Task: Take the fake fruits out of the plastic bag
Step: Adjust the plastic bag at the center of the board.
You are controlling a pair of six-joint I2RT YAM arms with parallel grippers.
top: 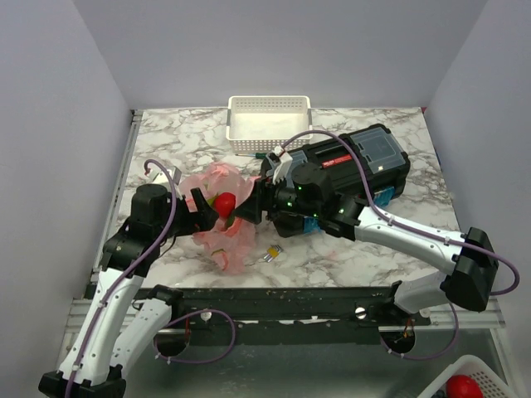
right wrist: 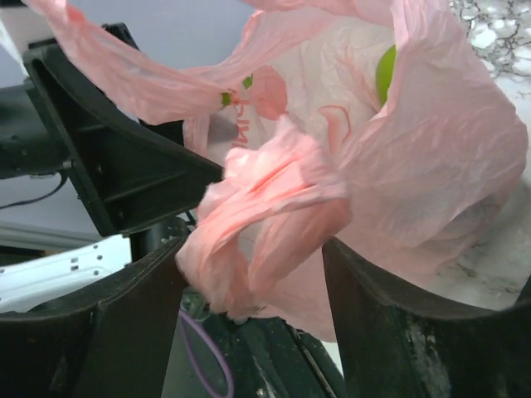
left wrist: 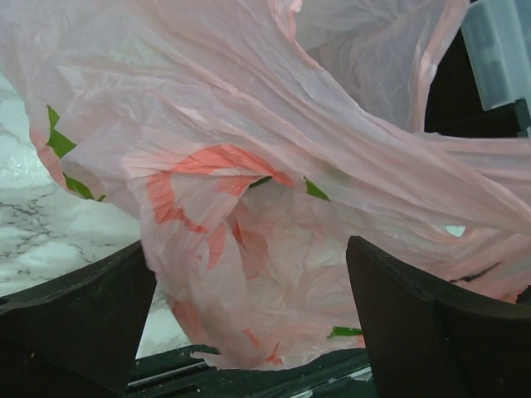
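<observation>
- Marble table (top: 390,240) underneath it all, both arms reaching in toward its left-centre.
- Black toolbox (top: 365,157) sits at the back right, tilted, right behind the right arm's wrist.
- White perforated basket (top: 270,101) is at the far edge, just behind the toolbox's left end.
- The plastic bag (top: 228,240), pink and crinkled, is up off the marble between the two grippers, with its lower folds hanging toward the near edge!
- Left gripper (top: 203,214) is in at the bag's left side. Its wrist camera shows the fingers spread wide (left wrist: 246,249), film draped between them.
- Right gripper (top: 249,207) meets the bag from the right. A bunched wad of plastic fills the gap between its fingers (right wrist: 253,245), touching both; I cannot tell if they are pinching it.
- Red apple (top: 224,201) shows at the bag's top, right between the grippers.
- A green fruit (right wrist: 385,73) glows through the film, inside the bag.
- Yellow clip (top: 271,254) lies on the marble just right of the bag.
</observation>
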